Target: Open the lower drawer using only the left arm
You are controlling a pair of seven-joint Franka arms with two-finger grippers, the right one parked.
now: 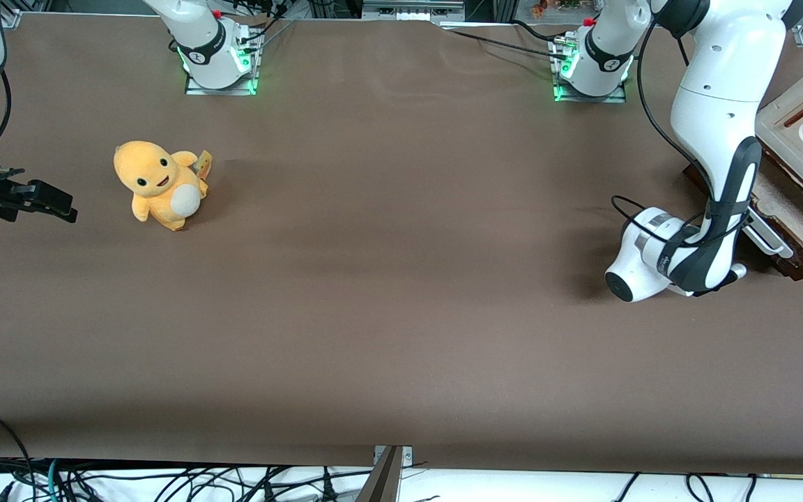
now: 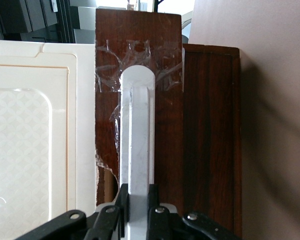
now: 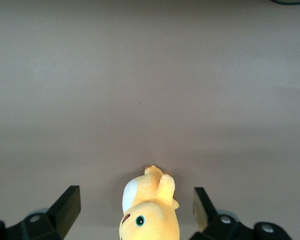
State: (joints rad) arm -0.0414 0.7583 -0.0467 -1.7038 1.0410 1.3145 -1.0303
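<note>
Lower drawer (image 1: 802, 233) at the working arm's end of the table, partly out. Gripper (image 2: 138, 202) of the left arm (image 1: 715, 153) clamped on the bar handle (image 2: 137, 135), 1 finger each side; handle's long axis running straight away from the jaws. Pull likely square to that axis.

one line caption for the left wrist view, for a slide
Gripper shut on the lower drawer's white bar handle, beside the cream cabinet top.

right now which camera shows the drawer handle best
The left wrist view: the handle runs along the dark drawer front up close, with the gripper shut on it. The front view shows only a short bit of the handle past the left arm. The right wrist view misses it.
</note>
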